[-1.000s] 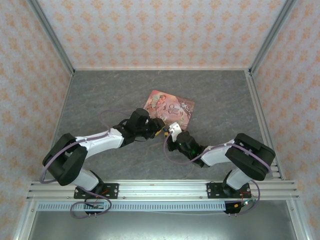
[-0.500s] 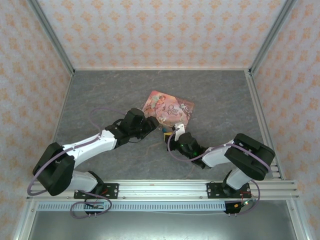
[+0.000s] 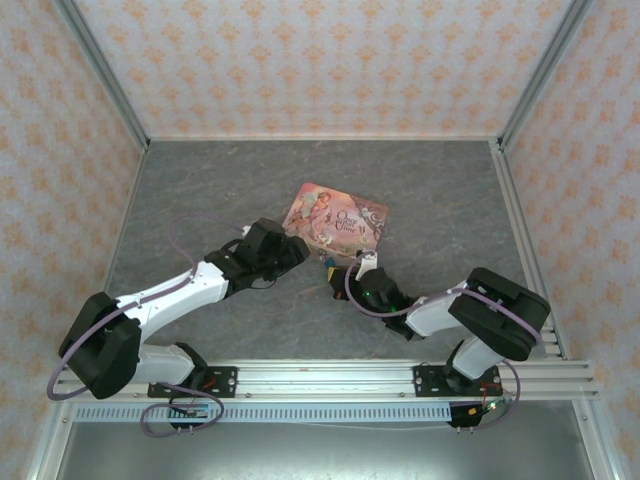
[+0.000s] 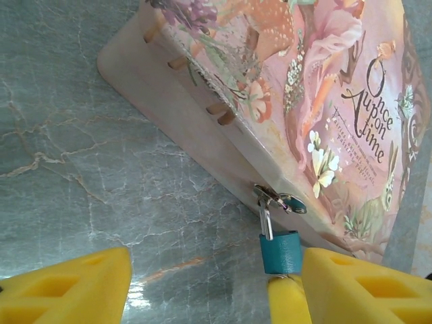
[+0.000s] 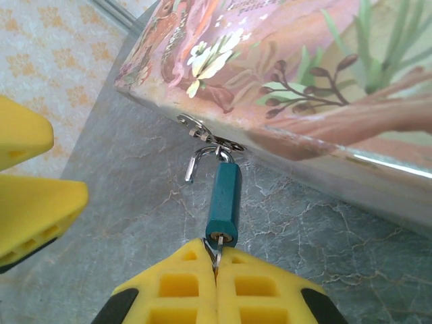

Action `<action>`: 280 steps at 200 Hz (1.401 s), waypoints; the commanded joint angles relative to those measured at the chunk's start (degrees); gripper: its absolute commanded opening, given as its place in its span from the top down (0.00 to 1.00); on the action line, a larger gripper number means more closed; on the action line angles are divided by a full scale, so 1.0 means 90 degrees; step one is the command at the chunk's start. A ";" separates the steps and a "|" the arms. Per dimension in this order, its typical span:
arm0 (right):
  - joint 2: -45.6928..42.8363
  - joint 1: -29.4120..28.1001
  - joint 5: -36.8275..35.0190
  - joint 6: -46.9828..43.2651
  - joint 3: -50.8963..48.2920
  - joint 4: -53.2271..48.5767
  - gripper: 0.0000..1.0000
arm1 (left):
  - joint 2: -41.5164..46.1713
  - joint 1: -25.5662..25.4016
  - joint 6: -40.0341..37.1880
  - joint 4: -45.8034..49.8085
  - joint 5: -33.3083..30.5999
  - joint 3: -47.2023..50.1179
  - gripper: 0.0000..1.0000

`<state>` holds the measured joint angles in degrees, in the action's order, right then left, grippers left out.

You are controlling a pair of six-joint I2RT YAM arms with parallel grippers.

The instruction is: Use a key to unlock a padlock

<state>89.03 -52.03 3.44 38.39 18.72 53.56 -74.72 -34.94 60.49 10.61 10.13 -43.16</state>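
While the right gripper point(image 5: 217, 262) pinches the key point(image 5: 217, 254) between pads pressed fully together, the key sits in the base of the padlock point(image 5: 223, 200). The step in hand reads as the unlocking turn itself, at or just past release. The padlock lies directly ahead of the right fingertips, joined to them through the key. It hangs by its shackle point(image 5: 197, 160) from the hasp point(image 5: 206, 133) on the side of the pink tin point(image 5: 283, 74). One shackle leg appears to stand free of the blue body, so the lock looks sprung; this is a judgement, not certain. The left gripper point(image 4: 216, 266) is spread wide and holds nothing, with the padlock just beside one finger point(image 4: 364, 290) and well apart from the other. Next move, as judged: the left jaws move away from the padlock, while the right opens and lets go of the key without levering it sideways. Risk: the tin drags along.
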 commanded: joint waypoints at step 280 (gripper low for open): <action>-0.1029 0.1199 0.1414 0.0045 0.0161 -0.0893 0.20 | -0.2697 0.1900 -0.2657 0.1072 0.1292 -0.2419 0.21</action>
<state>78.08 -43.53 11.75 39.09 18.35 41.25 -97.71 -18.33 38.44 18.76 20.93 -64.47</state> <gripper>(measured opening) 0.800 0.789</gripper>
